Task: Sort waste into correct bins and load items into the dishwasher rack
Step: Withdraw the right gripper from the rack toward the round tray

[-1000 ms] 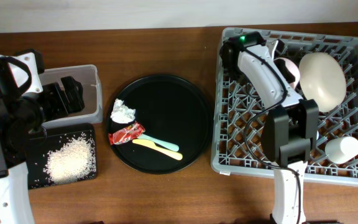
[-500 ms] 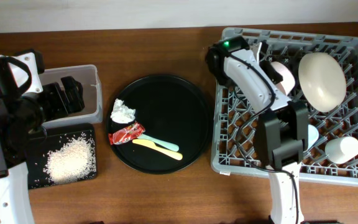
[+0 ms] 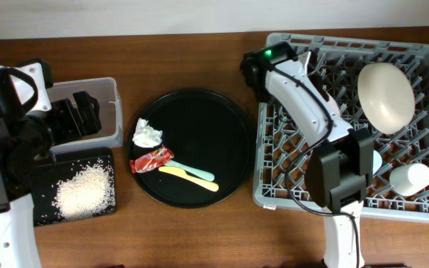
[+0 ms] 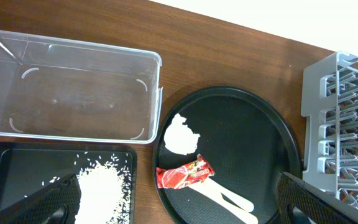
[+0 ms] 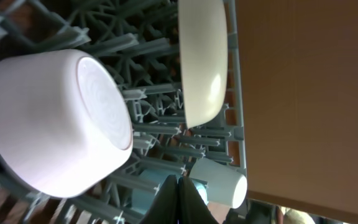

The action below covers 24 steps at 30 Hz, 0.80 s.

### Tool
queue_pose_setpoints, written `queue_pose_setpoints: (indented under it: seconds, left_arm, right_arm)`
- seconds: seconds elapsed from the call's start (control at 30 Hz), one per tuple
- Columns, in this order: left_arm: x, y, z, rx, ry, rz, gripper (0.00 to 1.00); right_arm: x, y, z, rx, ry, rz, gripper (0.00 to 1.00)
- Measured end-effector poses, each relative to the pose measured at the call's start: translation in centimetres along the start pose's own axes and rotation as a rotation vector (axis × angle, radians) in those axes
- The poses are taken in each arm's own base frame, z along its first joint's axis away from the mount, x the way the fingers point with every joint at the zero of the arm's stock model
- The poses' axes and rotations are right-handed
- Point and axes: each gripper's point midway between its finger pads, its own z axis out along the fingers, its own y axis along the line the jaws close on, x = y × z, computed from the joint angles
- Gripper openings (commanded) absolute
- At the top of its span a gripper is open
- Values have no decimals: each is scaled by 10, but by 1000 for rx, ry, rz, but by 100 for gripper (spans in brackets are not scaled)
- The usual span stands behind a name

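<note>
A large square grey plastic dishwasher rack (image 3: 408, 212) fills the right of the overhead view. A large cream bowl-plate (image 3: 386, 97) is stood on edge in its upper right, and a white cup (image 3: 410, 179) lies at its lower right, with a light blue cup (image 3: 375, 159) just beside it, partly hidden by the arm. In the right wrist view, a small pinkish-white bowl (image 5: 55, 124) is seen tipped among the pegs at left.

The right gripper (image 5: 180, 193) is clenched, its fingers pressed together with nothing between them, above the rack floor.

At the centre of the overhead view, a large round black tray (image 4: 247, 137) carries a crumpled white tissue (image 4: 180, 134), a small crinkled red wrapper (image 4: 184, 174), a yellow knife (image 3: 171, 172) and a mint green knife (image 3: 205, 176). The knives lie side by side, touching.

At the left, a clear rectangular plastic tub (image 4: 154, 93) is seen with a shallow black rectangular tray (image 4: 17, 168) just below it. A heap of loose white rice-like grains (image 4: 101, 186) rests in the tray.

The left gripper (image 3: 77, 117) is held spread wide above the tub, grasping nothing.
</note>
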Motion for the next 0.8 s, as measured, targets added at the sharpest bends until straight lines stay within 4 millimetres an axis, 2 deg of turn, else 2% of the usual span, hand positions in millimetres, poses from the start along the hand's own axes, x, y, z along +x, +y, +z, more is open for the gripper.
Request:
queue_pose_setpoints:
  seconds: [0.23,0.37,0.4,0.43,0.5,0.53,0.6,0.63,0.7,0.8]
  left_arm:
    - [0,0,0,0,0,0,99]
    - [0,0,0,0,0,0,99]
    - [0,0,0,0,0,0,99]
    - [0,0,0,0,0,0,99]
    - [0,0,0,0,0,0,99]
    - [0,0,0,0,0,0,99]
    - [0,0,0,0,0,0,99]
    - [0,0,0,0,0,0,99]
    - [0,0,0,0,0,0,99]
    - [0,0,0,0,0,0,100]
  right_arm:
    - [5,17,-21,-50,-22,-24,5]
    - [4,13,-33,-160,0,48,5]
    - [1,11,-40,-210,-7,77,6]
    - [-8,0,-58,-303,-41,132,9]
    - [-19,-4,-82,-457,-93,162,12]
    - [-26,-6,-101,-573,-136,168,13]
    - [-29,-13,-130,-732,-194,148,15]
    - [-28,-18,-141,-790,-218,138,19]
    - [-25,-27,-159,-877,-260,124,25]
    - [-21,-37,-174,-941,-298,105,28]
